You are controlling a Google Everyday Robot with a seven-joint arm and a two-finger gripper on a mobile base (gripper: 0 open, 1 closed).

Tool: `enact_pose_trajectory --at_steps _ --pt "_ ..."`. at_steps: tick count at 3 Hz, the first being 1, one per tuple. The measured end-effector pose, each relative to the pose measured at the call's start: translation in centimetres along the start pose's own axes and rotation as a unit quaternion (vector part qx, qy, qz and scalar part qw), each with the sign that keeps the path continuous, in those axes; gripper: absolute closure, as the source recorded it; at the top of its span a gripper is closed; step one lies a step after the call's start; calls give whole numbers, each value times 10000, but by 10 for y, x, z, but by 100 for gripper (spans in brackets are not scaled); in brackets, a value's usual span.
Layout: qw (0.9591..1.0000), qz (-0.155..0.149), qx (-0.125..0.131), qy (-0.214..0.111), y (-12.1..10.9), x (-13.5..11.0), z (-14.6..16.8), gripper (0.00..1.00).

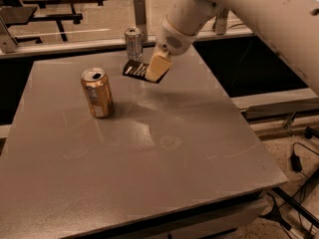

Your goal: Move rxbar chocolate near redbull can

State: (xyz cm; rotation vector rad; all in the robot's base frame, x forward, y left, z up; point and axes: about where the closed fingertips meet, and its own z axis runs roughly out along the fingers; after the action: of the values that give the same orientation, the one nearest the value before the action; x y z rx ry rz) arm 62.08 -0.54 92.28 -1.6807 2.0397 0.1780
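Holding one bar beside the slim can

Two cans, one bar and one hand are in view. The hand (154, 72) hangs over the far middle of the worktop (174, 163), clenched on the right end of the rxbar chocolate (134, 70), which sits tilted, its black face and white lettering turned toward the camera. The bar's left end lies just in front of the redbull can (133, 44), which stands upright near the far edge. The gold can (97, 92) stands upright well to the left and nearer.

Only one tan finger (159, 63) shows; the other is hidden behind the bar. The bar is clear of the worktop; whether it touches the slim can cannot be told. The white arm (239, 9) is cut off at the top and right.

The near half and right side of the worktop lie bare out to their edges. Beyond the far edge runs a rail (65, 46).
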Motion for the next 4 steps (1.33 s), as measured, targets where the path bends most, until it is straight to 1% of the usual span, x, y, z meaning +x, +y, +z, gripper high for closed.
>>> enact_pose_trajectory --at_steps 1,2,3,4 --pt "10000 89 -19 9 -23 0 10 100" --pt "9996 238 -96 70 -46 5 33 100" --pt "9992 339 -149 155 -56 11 48 100" --pt "9986 439 -174 244 -61 19 61 84"
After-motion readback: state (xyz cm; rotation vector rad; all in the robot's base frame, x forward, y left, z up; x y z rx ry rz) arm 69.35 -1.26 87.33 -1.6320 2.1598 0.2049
